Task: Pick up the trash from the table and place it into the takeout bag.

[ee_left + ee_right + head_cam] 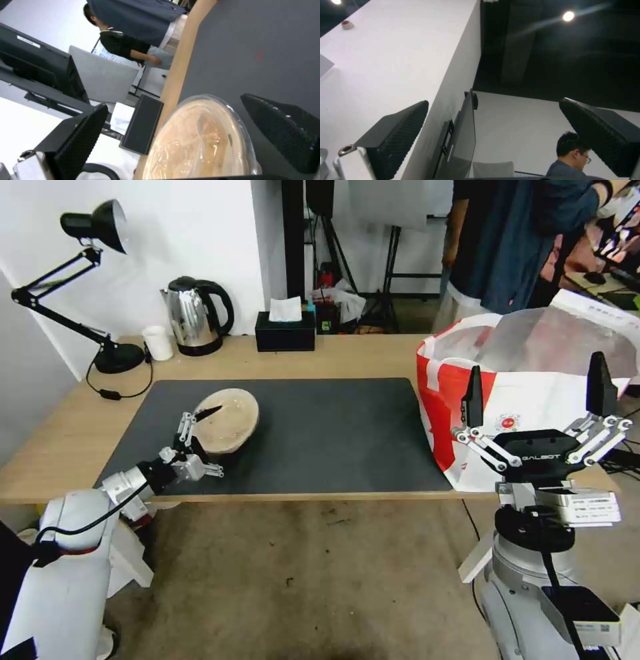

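While left gripper [200, 437] seemingly straddles beige bowl [230, 427] | tissue box [285, 331] behind

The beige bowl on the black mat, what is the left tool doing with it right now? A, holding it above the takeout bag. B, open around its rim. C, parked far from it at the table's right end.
B: the left tool is open, with one finger over the beige bowl and one outside.
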`<state>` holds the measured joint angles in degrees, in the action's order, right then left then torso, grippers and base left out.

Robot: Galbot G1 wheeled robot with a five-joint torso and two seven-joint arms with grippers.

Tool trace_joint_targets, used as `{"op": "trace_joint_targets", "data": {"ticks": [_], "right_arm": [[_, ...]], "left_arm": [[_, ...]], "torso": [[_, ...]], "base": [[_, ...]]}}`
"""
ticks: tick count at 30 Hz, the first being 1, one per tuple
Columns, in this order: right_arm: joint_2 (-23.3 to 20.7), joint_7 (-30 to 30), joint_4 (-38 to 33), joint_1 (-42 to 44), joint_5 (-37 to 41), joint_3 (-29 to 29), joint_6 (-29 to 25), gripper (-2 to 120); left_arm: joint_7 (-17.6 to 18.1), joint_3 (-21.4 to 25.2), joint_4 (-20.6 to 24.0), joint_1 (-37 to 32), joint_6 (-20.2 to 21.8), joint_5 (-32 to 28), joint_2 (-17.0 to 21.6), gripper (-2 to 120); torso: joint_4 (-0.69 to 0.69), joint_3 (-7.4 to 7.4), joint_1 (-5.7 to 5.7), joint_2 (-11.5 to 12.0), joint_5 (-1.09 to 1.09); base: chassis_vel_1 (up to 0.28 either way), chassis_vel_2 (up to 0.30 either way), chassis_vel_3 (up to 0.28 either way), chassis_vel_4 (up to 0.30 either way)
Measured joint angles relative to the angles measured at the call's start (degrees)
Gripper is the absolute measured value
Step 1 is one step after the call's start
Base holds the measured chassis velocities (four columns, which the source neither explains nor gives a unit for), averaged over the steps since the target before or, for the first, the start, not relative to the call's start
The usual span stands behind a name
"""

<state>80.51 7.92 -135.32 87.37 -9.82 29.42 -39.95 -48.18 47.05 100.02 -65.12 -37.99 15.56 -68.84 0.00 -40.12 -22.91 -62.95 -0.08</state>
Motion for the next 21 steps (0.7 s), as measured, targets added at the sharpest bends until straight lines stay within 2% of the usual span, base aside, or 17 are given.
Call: {"op": "trace_joint_targets", "data": {"ticks": [21], "right_arm": [[0.1, -0.1, 0.0, -0.5, 0.0, -0.4, 0.1, 100]], "left_arm": [[-0.1, -0.7, -2.3, 0.7, -0.4, 0.9, 0.5, 100]], "torso": [[0.00, 0.00, 0.01, 0.0, 0.00]], "base": [[0.000, 0.000, 0.000, 0.000]]}}
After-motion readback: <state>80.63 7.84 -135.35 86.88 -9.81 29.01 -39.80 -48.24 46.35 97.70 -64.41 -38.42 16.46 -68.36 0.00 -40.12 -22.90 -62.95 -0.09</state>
